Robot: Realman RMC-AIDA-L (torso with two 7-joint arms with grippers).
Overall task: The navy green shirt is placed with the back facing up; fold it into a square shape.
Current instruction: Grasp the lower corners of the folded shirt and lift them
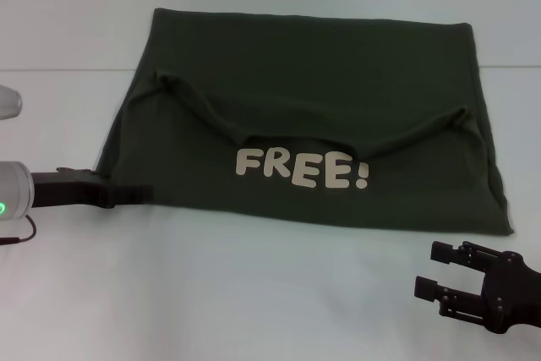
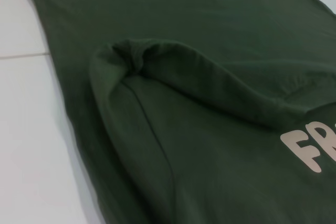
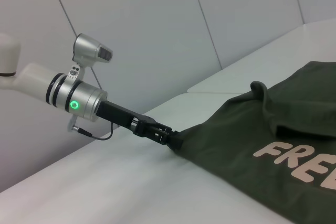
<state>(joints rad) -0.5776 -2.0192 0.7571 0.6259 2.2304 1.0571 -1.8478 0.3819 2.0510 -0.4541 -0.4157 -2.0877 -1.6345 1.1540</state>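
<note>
Olive navy green shirt (image 1: 338,82) folded, lettering up; left gripper (image 1: 135,194) jaws clamped on corner; right gripper (image 1: 441,272) jaws apart.

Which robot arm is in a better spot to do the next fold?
Probably the left. Its tool is already at the near left corner of the navy green shirt, apparently gripping the edge. The right tool hangs open over bare table, off the cloth.

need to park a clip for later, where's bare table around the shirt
Bare table runs along the shirt's near edge between left gripper and right gripper; more bare surface lies left of the shirt. Crowded where each gripper sits.
</note>
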